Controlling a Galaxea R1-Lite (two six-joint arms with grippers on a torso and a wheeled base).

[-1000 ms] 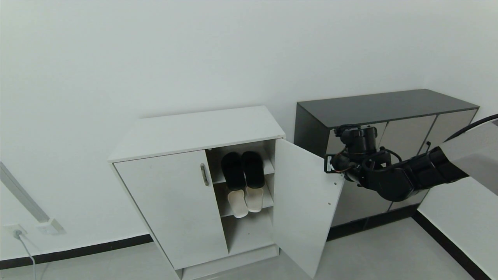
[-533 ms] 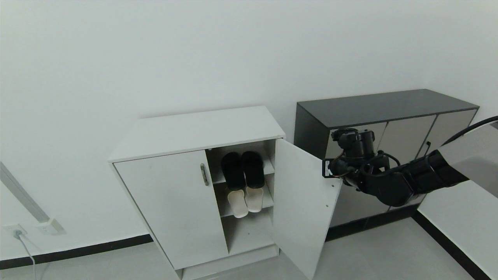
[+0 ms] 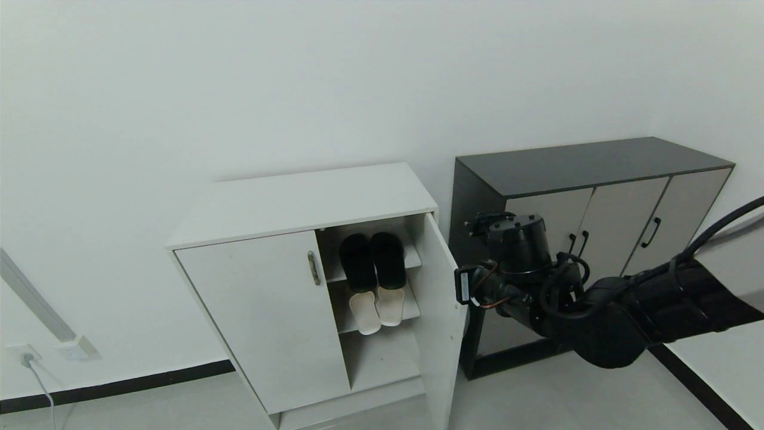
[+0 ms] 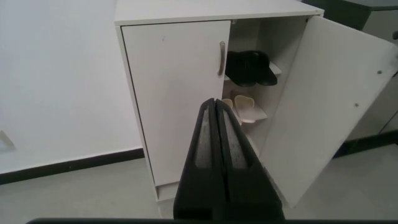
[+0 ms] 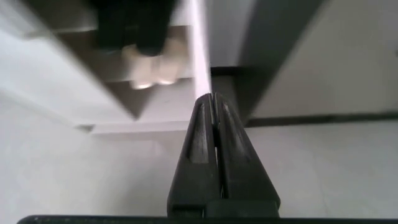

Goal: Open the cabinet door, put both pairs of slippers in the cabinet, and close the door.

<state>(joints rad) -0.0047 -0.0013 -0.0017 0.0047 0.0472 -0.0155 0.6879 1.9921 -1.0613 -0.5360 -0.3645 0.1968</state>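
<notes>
The white cabinet point(image 3: 298, 203) has its left door point(image 3: 262, 316) closed and its right door point(image 3: 444, 322) swung partway in, seen almost edge-on. Inside, the black slippers point(image 3: 373, 260) lie on the upper shelf and the white slippers point(image 3: 376, 307) on the shelf below. My right gripper point(image 3: 461, 285) is shut with nothing in it and sits against the outer face of the right door. In the right wrist view the shut gripper point(image 5: 213, 96) points at the door's edge point(image 5: 199, 50). My left gripper point(image 4: 216, 101) is shut and empty, held off in front of the cabinet point(image 4: 174, 93).
A dark cabinet with grey doors point(image 3: 597, 161) stands close to the right of the white one, just behind my right arm. A wall socket with a cable point(image 3: 24, 358) is at the lower left. A white surface point(image 3: 728, 370) borders the right edge. Grey floor point(image 3: 567, 400) lies in front.
My right arm has moved left and pushed the right door from wide open to about half shut. The slippers have stayed put.
</notes>
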